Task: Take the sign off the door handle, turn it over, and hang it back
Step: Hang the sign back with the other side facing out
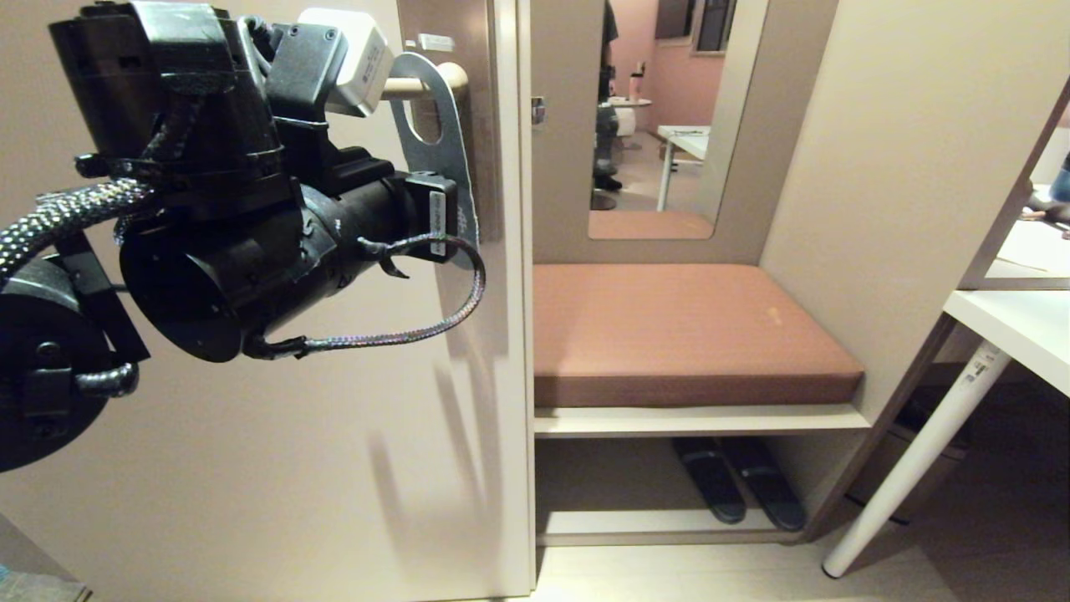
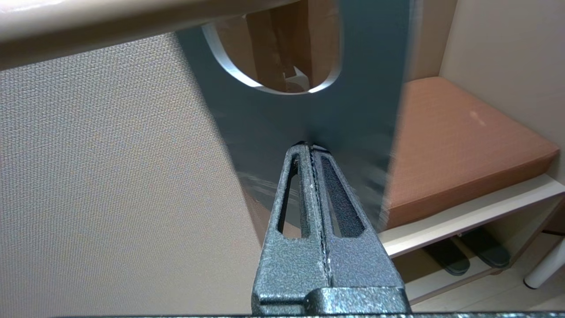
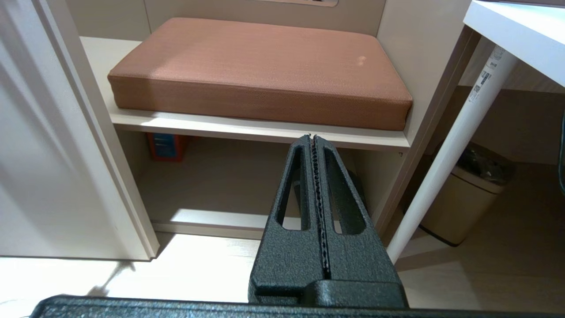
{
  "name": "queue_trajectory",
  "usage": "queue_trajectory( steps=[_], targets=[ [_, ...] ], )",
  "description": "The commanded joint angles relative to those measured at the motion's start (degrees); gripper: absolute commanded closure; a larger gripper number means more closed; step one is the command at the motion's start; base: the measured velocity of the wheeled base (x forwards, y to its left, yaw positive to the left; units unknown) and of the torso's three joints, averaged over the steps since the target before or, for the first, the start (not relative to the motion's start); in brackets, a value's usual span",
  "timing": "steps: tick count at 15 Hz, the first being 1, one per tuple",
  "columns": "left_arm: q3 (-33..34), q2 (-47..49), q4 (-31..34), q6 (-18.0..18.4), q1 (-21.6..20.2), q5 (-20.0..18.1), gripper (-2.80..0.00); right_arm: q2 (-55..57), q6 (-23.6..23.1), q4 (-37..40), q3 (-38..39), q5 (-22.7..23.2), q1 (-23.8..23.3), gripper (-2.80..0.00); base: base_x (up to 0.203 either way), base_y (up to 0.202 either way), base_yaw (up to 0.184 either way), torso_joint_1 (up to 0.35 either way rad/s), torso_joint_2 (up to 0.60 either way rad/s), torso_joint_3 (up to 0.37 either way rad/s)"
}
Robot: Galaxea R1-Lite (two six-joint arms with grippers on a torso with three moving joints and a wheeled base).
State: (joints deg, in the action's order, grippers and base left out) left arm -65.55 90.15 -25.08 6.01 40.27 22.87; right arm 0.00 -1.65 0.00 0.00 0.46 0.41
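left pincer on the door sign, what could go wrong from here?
1. The left pincer is shut on the sign edge-on by its tips only; the thin plate could slip or twist out.
2. The door handle passes through the sign's hole; a pull not along the lever may snag it.
3. The right pincer is low and shut, no backup.

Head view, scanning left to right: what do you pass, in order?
left arm → sign on the door handle → door edge → brown cushion with slippers on the shelf below → white table leg
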Motion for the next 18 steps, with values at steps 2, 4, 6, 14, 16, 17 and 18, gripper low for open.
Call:
queue_trajectory(
  steps=[2, 4, 6, 14, 16, 17, 18],
  targets=[
    [-0.63, 0.37, -0.15, 0.06, 0.08, 0.16, 0.00, 0.09, -0.02, 0.00, 0.00, -0.02, 0.02, 0.00, 0.000, 0.000, 0.000, 0.000, 0.00, 0.000],
    [-1.45, 1.21, -0.22, -0.02, 0.08, 0.12, 0.00, 0.08, -0.02, 0.00, 0.00, -0.02, 0.02, 0.00, 0.000, 0.000, 0.000, 0.000, 0.00, 0.000],
    [-2.63, 2.12, -0.24, -0.03, 0.14, 0.09, 0.00, 0.04, -0.02, 0.00, 0.00, -0.02, 0.02, 0.00, 0.000, 0.000, 0.000, 0.000, 0.00, 0.000],
    [-3.67, 3.85, -2.87, 1.64, 1.80, 0.07, 0.00, 0.09, -0.02, 0.00, 0.00, -0.02, 0.02, 0.00, 0.000, 0.000, 0.000, 0.000, 0.00, 0.000],
    [-3.95, 3.89, -2.87, 1.73, 1.83, 0.14, 0.00, 0.09, -0.02, 0.00, 0.00, -0.02, 0.02, 0.00, 0.000, 0.000, 0.000, 0.000, 0.00, 0.000],
    [-3.88, 3.80, -2.87, 1.73, 1.83, 0.16, 0.00, 0.01, -0.02, 0.00, 0.00, -0.02, 0.02, 0.00, 0.000, 0.000, 0.000, 0.000, 0.00, 0.000],
    [-3.96, 3.80, -2.87, 1.73, 1.83, 0.16, 0.00, 0.01, -0.02, 0.00, 0.00, -0.02, 0.02, 0.00, 0.000, 0.000, 0.000, 0.000, 0.00, 0.000]
  ],
)
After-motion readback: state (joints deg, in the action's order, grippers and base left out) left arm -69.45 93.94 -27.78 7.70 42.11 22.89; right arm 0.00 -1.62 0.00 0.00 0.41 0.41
